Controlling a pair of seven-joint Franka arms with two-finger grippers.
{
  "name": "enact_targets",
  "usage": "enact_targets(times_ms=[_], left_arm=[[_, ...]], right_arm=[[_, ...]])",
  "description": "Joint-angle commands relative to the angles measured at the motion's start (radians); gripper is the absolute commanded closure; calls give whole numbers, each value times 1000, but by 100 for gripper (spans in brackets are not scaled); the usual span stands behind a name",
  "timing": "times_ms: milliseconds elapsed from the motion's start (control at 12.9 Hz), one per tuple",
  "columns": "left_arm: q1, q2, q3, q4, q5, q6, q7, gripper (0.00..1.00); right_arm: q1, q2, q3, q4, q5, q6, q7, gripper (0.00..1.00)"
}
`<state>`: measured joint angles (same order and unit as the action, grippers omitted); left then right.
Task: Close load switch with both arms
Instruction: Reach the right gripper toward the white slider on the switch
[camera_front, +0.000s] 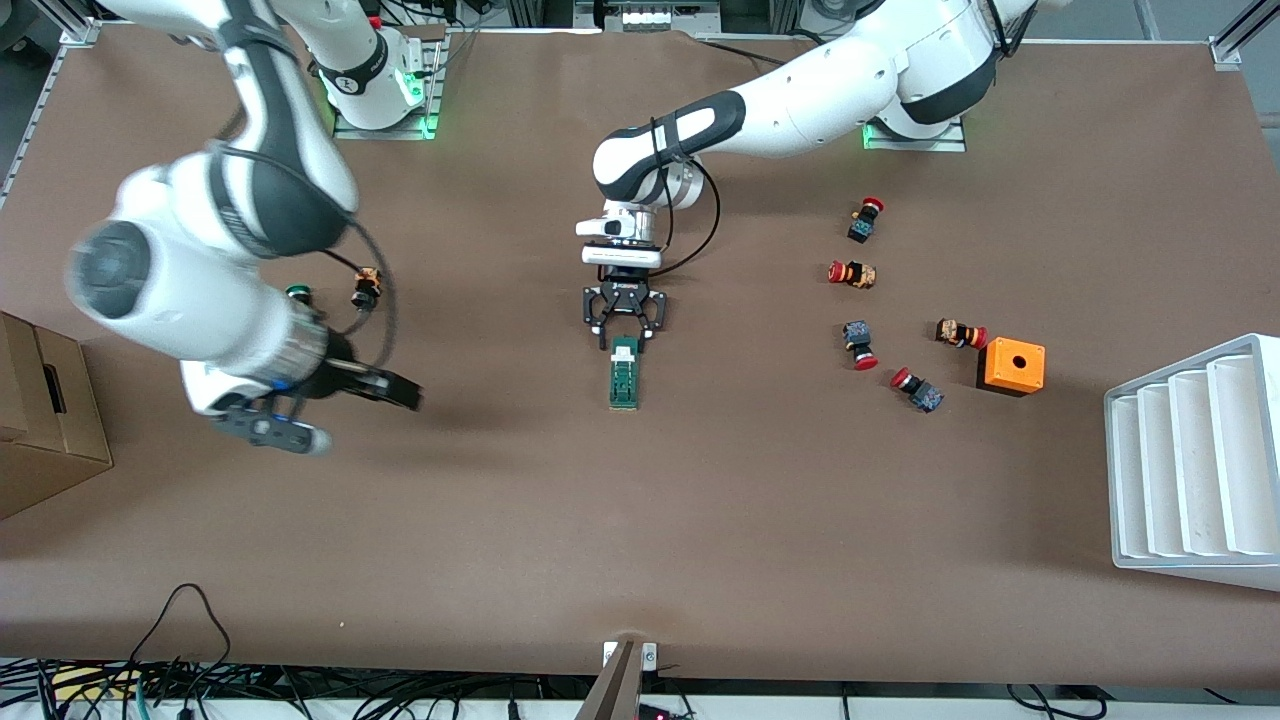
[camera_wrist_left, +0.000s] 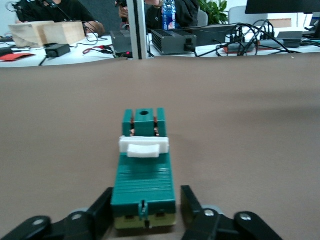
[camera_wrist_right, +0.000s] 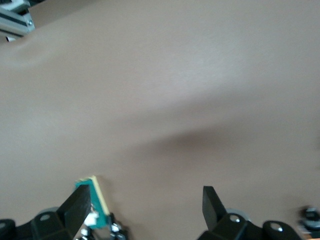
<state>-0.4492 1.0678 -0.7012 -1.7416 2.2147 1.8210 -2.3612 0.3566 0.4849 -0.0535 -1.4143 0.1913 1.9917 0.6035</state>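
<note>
— Green and narrow, the load switch (camera_front: 626, 373) lies flat on the brown table (camera_front: 640, 520) around its middle, lengthwise toward the front camera. Do we see its white sliding piece (camera_wrist_left: 144, 147)?

— We do, in the left wrist view; it sits across the ribbed top, partway along the body.

— And the left gripper (camera_front: 625, 318)?

— We find it at the switch's end farther from the front camera, fingers (camera_wrist_left: 102, 210) spread, one on each side of the block, not pressing it.

— The right gripper (camera_front: 385, 388)?

— We see it in the air over bare table toward the right arm's end, jaws apart and holding nothing; the switch shows past one finger in its wrist view.

— Farther off?

— Red-capped push buttons (camera_front: 853, 273) and an orange box (camera_front: 1012, 366) lie toward the left arm's end.
</note>
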Motion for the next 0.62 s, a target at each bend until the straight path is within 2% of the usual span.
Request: enact_targets(times_ms=[0, 77, 154, 541], left_arm=[[-6, 29, 6, 47, 28, 31, -6, 90], [-6, 34, 6, 48, 30, 31, -4, 97], [-6, 34, 6, 48, 28, 31, -4, 100], [-6, 35, 6, 48, 28, 31, -6, 99]], right_arm=[[70, 58, -2, 32, 14, 91, 212, 1], [91, 73, 3, 32, 14, 123, 290, 1], [111, 90, 7, 31, 14, 152, 379, 1], [156, 106, 64, -87, 14, 338, 789, 2]])
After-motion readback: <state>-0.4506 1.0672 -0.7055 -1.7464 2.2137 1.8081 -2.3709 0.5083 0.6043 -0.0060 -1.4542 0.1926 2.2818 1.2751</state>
